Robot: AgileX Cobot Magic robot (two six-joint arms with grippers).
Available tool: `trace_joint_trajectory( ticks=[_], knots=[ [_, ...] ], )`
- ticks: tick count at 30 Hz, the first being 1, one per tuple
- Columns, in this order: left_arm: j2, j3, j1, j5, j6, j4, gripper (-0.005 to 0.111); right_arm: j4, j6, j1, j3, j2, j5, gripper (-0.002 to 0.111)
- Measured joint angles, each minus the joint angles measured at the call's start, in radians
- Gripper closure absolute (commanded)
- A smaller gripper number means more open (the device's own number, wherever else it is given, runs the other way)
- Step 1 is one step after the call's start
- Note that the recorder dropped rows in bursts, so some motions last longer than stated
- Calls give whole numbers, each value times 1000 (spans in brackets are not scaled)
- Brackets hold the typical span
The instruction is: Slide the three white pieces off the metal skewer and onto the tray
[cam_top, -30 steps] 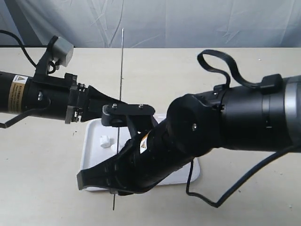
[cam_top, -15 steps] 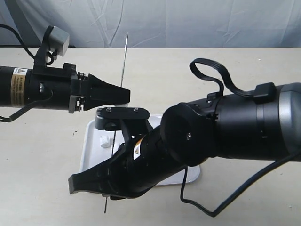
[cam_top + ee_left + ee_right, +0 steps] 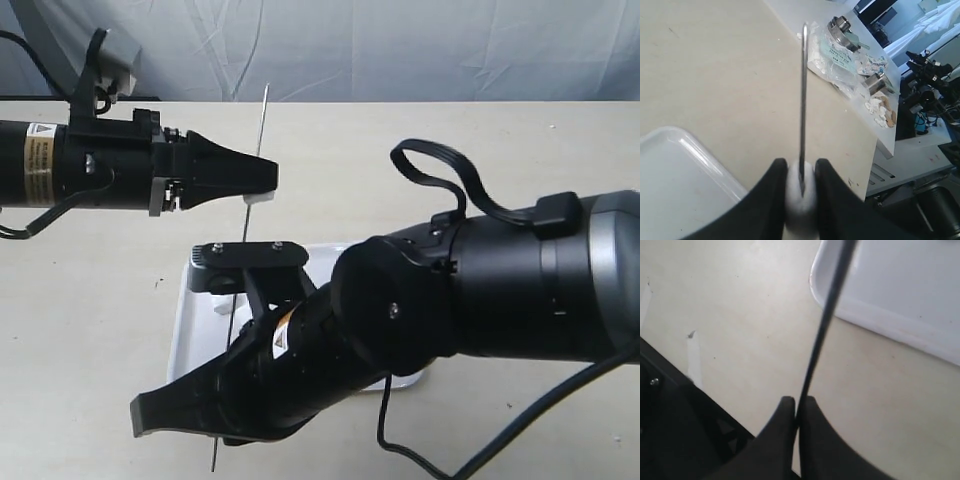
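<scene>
The thin metal skewer (image 3: 243,260) runs from the far table down over the white tray (image 3: 185,335). My left gripper (image 3: 262,182) is shut on one white piece (image 3: 257,197) that is threaded on the skewer. In the left wrist view that piece (image 3: 801,202) is squeezed between the black fingers, and the skewer (image 3: 803,95) sticks out beyond it. My right gripper (image 3: 215,435) is shut on the skewer's near end, off the tray's front edge; its wrist view shows the rod (image 3: 826,322) pinched at the fingertips. Another white piece (image 3: 220,305) lies on the tray, partly hidden by my right arm.
My bulky right arm (image 3: 450,300) with a looping black cable (image 3: 440,165) covers most of the tray. Plastic bags and metal parts (image 3: 842,37) lie at the table's far end in the left wrist view. A grey cloth (image 3: 400,45) hangs behind the table.
My left gripper has risen along the skewer toward its far tip with the white piece. My right gripper has drawn the skewer's near end lower and further left.
</scene>
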Motion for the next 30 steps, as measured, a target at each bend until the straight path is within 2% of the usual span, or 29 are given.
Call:
trace_joint_trajectory(
  ticks=[14,21,26,30],
  knots=[
    [0,-51,-1,44,2,-33,88,16,-2,57,80,43,-4,109],
    [8,-97,-1,88,-6,-91,88,24,-9,105,96,73,66,109],
    [13,-97,-1,140,-8,-60,89,24,-9,105,96,73,66,109],
    [13,-97,-1,235,-28,49,89,9,-11,105,96,73,73,109]
  ],
)
